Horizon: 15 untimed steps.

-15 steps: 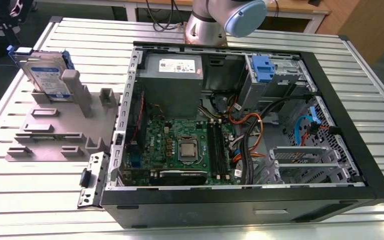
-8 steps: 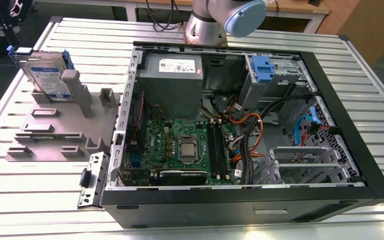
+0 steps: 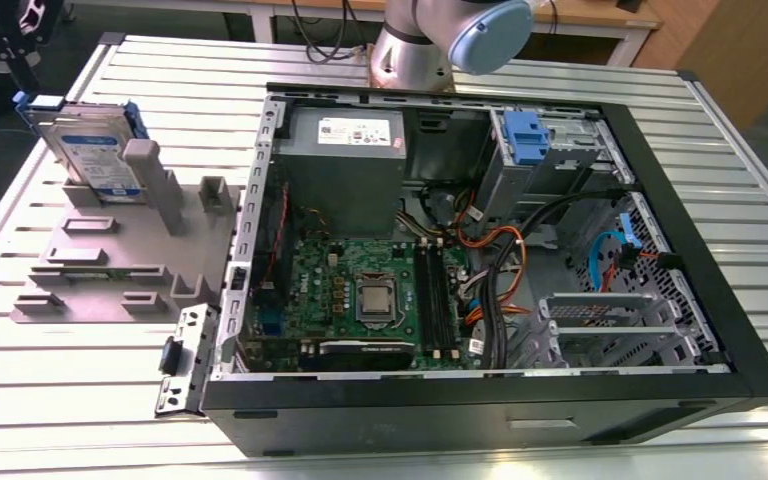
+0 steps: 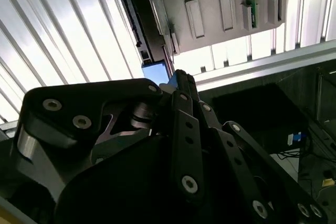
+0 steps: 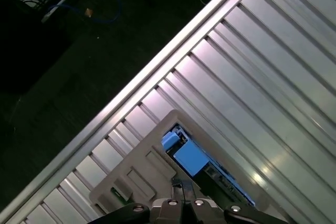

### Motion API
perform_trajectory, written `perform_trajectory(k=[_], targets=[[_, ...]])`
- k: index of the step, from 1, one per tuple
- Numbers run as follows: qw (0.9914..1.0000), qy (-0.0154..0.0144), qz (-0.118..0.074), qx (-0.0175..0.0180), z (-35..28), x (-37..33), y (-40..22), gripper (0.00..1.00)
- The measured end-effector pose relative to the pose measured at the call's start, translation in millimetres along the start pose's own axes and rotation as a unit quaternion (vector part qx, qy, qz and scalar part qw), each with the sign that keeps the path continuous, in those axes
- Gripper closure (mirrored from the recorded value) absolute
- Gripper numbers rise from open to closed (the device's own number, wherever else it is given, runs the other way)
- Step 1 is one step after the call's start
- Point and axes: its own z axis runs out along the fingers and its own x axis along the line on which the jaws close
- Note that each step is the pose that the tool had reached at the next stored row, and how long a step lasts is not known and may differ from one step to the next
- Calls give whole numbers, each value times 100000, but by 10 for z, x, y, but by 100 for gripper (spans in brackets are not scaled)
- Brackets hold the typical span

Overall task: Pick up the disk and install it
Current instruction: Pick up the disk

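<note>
end effector (image 5: 184, 198) hovers near the upright, blue-framed silver disk (image 3: 95, 150).

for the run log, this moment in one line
hand: shut, empty, near disk | disk: upright in grey holder | install: not done

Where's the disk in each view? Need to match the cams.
Exterior view: disk upright in the grey holder, on the exterior view's left of the PC case.
First wrist view: disk edge-on in that holder.
Second wrist view: disk edge-on by the holder.
Shared landmark: the grey holder.
</note>
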Motion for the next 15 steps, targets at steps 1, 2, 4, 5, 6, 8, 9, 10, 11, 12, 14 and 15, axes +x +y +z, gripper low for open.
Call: perform_trajectory(k=[1, 2, 4, 5, 6, 8, 9, 10, 11, 12, 14, 15], targets=[[99999, 17, -395, 17, 0, 0, 0, 89], [99997, 31, -803, 34, 0, 0, 0, 89], [99986, 67, -1681, 73, 0, 0, 0, 89], [99978, 86, -2107, 90, 0, 0, 0, 89], [99967, 104, -2564, 111, 0, 0, 0, 89], [99942, 140, -3398, 145, 0, 0, 0, 89], [99931, 150, -3707, 160, 1, 0, 0, 89], [99922, 162, -3948, 171, 1, 0, 0, 89], [99910, 173, -4242, 185, 2, 0, 0, 89], [99895, 191, -4580, 199, 2, 0, 0, 89], [99865, 166, -5175, 281, 4, 0, 0, 89], [99855, 20, -5369, 450, 8, 0, 1, 89]])
